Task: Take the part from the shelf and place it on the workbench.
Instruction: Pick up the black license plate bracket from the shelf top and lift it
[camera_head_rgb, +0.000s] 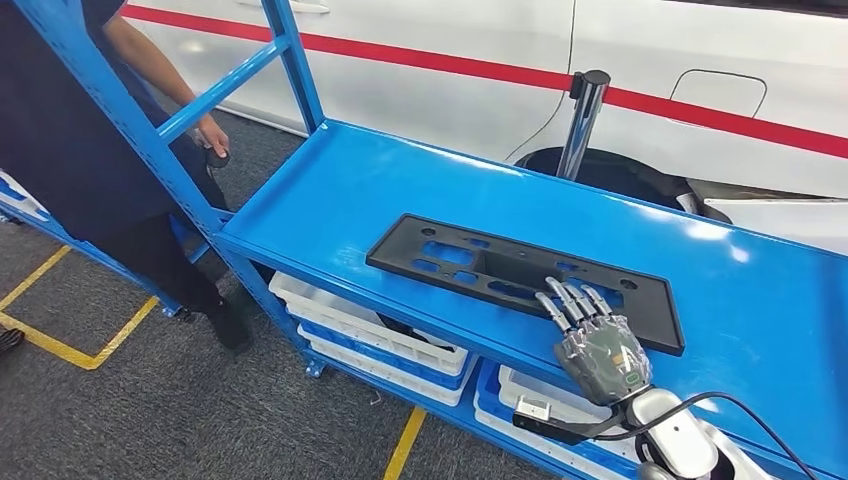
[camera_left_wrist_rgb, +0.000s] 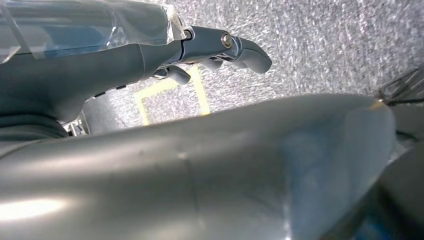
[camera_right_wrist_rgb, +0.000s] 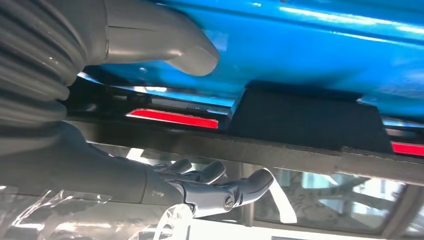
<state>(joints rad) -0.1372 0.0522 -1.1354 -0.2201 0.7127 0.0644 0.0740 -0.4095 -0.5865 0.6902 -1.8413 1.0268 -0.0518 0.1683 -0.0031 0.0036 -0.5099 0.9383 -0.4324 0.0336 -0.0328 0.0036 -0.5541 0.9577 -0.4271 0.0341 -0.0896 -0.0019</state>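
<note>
Blue steel shelf beside a white vehicle: the long black plastic part has its near edge raised off it. The robot's right hand pinches the part's near edge, fingers on top. The wrist view adds the thumb beneath. It looks light, rigid, smooth; a long edge or cut-out suits gripping. The left hand hangs over floor, its grip unclear.

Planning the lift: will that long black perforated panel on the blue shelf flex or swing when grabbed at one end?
The black panel looks thin, flat and cut out, so probably light, somewhat flexible. The right hand sits near one end, so the far end may droop. The painted shelf looks glossy; it may slide.
</note>
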